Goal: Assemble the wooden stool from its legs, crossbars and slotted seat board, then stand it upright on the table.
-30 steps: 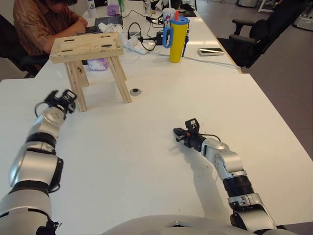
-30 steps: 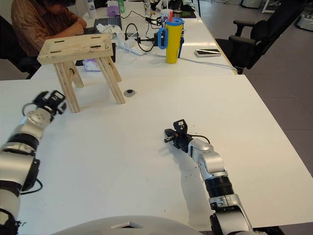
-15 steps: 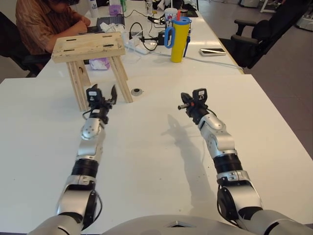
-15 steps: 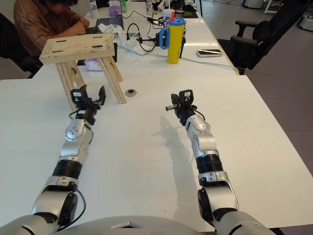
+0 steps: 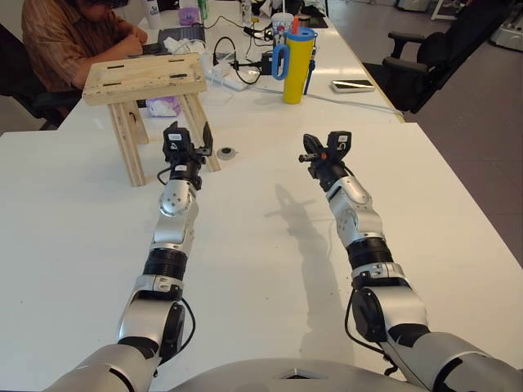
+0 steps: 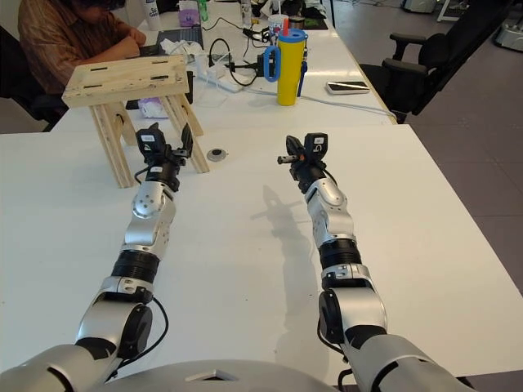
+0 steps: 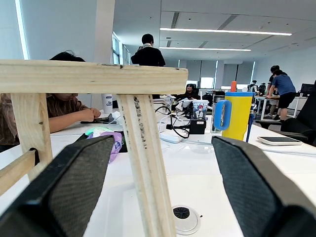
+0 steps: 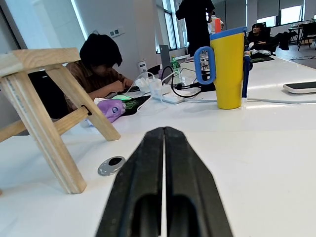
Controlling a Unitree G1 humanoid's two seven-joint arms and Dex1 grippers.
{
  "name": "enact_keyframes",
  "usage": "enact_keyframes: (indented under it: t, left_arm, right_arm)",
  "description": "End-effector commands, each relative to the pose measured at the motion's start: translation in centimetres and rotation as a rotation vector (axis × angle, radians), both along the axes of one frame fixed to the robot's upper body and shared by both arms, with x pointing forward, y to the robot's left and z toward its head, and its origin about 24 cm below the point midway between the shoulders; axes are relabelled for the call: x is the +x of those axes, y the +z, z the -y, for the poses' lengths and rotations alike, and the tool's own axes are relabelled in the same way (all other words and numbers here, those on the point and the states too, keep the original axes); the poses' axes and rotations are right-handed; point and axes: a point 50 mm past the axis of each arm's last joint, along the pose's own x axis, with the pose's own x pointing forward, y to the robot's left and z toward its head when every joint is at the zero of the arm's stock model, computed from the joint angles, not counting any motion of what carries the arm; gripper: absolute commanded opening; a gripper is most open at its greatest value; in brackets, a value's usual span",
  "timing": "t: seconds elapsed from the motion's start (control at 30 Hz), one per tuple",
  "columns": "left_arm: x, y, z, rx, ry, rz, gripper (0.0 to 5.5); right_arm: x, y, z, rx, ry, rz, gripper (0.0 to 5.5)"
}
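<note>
The wooden stool (image 5: 145, 82) stands upright and assembled at the table's far left, slotted seat on top, legs and a crossbar (image 8: 69, 122) below. My left gripper (image 5: 187, 139) is open just in front of the stool's near right leg (image 7: 145, 168), its fingers (image 7: 74, 190) wide apart with nothing between them. My right gripper (image 5: 306, 158) hovers over the table's middle, to the right of the stool, its fingers (image 8: 148, 197) pressed together and empty.
A round grey cable cap (image 5: 227, 153) sits in the table beside the stool's leg. A yellow tumbler with a blue handle (image 5: 298, 65), cables, a phone (image 5: 353, 86) and clutter lie on the far desk. Bare white tabletop (image 5: 261, 245) spreads in front.
My left gripper has moved right and up, closer to the stool's right leg. The right gripper has lifted slightly and shifted forward; it stays shut.
</note>
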Motion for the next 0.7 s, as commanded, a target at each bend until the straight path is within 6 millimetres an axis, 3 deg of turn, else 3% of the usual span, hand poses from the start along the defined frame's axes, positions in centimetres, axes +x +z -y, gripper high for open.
enact_keyframes:
  t: [0.03,0.3,0.53,0.7]
  left_arm:
    - [0.7,0.8,0.5,0.044,0.044,0.065,3.64]
    - [1.6,0.1,0.8,0.095,0.043,0.076,3.64]
    - [1.2,-1.6,1.5,0.107,-0.032,0.016,3.64]
    - [1.3,-0.9,1.5,0.11,-0.02,0.045,3.64]
  right_arm:
    - [0.5,0.3,0.1,-0.009,-0.017,0.049,0.0]
    - [0.4,-1.9,1.4,-0.128,-0.128,0.083,0.0]
    - [0.5,-1.8,2.2,-0.134,-0.161,0.096,0.0]
    - [0.5,-2.0,2.3,-0.154,-0.145,0.091,0.0]
